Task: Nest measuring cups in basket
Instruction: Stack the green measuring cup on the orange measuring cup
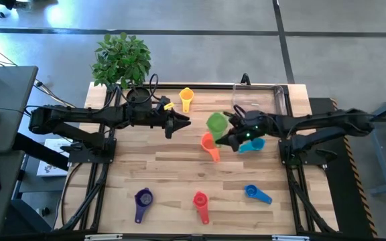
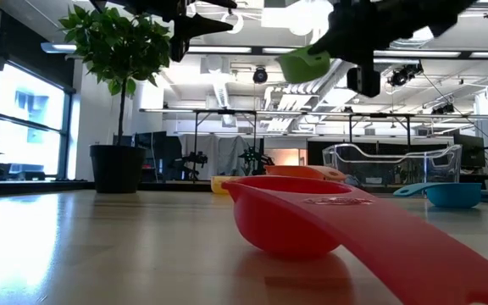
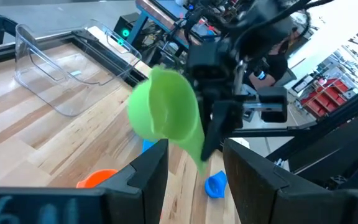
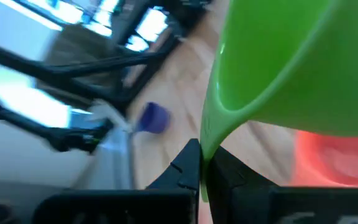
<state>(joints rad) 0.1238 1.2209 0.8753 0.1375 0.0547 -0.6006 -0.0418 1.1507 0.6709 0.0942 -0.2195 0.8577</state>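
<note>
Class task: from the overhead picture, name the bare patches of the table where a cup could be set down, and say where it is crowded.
Bare: the left side of the table, between the plant and purple cup. Crowded: around the right gripper holding the green cup, over the orange cup, beside the light blue cup.

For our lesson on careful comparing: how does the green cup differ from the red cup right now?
The green cup is held in the air, pinched by the right gripper; the red cup lies on the table, untouched. Green hangs mid-table near the orange cup; red sits at the front edge. Both are handled plastic scoops.
</note>
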